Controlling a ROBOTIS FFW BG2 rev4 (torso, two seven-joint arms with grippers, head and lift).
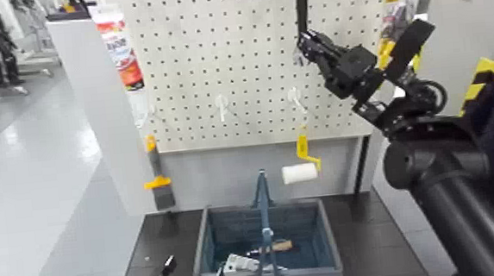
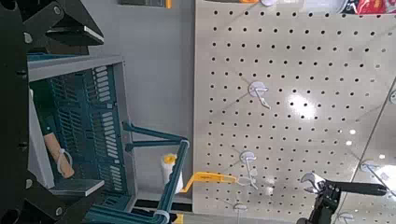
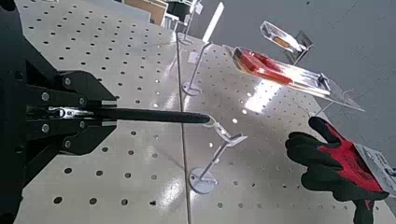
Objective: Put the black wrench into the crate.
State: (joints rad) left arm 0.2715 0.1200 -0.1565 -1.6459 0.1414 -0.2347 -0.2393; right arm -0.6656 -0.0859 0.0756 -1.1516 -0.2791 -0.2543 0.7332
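Being gripped near its silvery head, the black wrench [image 1: 301, 9] is held upright, handle up, in front of the pegboard [image 1: 207, 48], well above the crate [image 1: 332, 242]. The right gripper [image 1: 309, 45] is closed on it. The left gripper [image 1: 196, 268] is spread wide with nothing held, positioned low, near the crate's front left. A wooden-handled tool [image 1: 280, 246] is contained in the crate. A paint roller [image 1: 300, 174] is hung below the pegboard's lower edge.

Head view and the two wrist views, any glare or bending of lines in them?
Head view: washed-out shine on the floor at left. Left wrist view: bright glare spot on the pegboard; its seam slants. Right wrist view: glare on the pegboard, beside the seam and near the red-and-clear package.
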